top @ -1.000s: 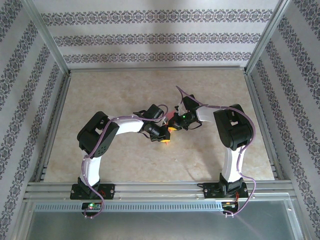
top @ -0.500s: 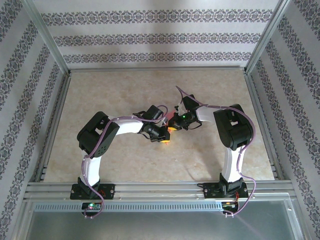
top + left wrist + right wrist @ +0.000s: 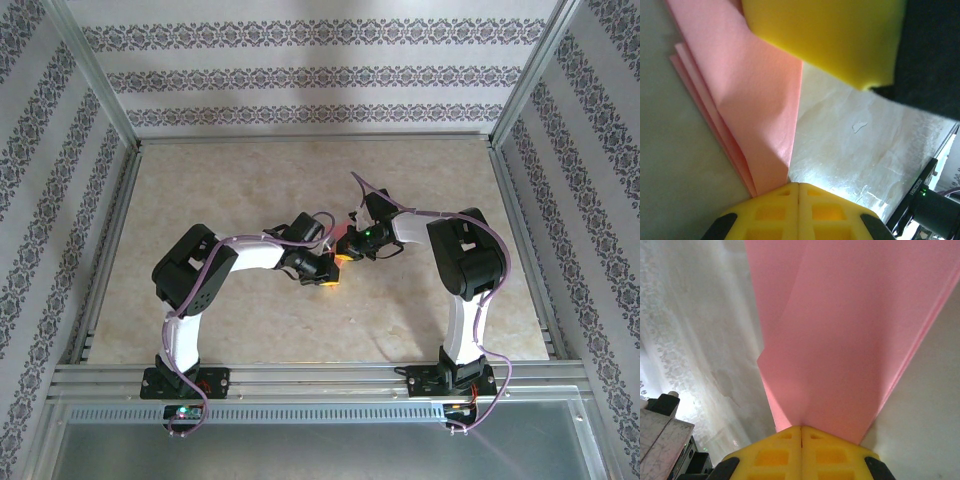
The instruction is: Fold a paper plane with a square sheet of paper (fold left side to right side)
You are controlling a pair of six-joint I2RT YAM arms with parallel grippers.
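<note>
Gripping the folded pink paper (image 3: 840,330) mid-worktop (image 3: 250,180), my left jaws clamp it from 9 o'clock, right jaws from 3 o'clock; uneven pulling could tear it.

Two robot arms are counted: one left arm (image 3: 190,275) and one right arm (image 3: 465,255). Two claws are counted, one on each arm: the left claw (image 3: 328,281) and the right claw (image 3: 343,258). Two yellow fingers (image 3: 747,462) are seen on each claw in its own wrist view, four in all. The yellow pad at the top of the left wrist view is taken as one of the right claw's and is not counted again. One salmon-pink sheet of paper (image 3: 840,340) is counted. At least three layered edges are made out along its side in the left wrist view. One tabletop (image 3: 250,180) is counted.
</note>
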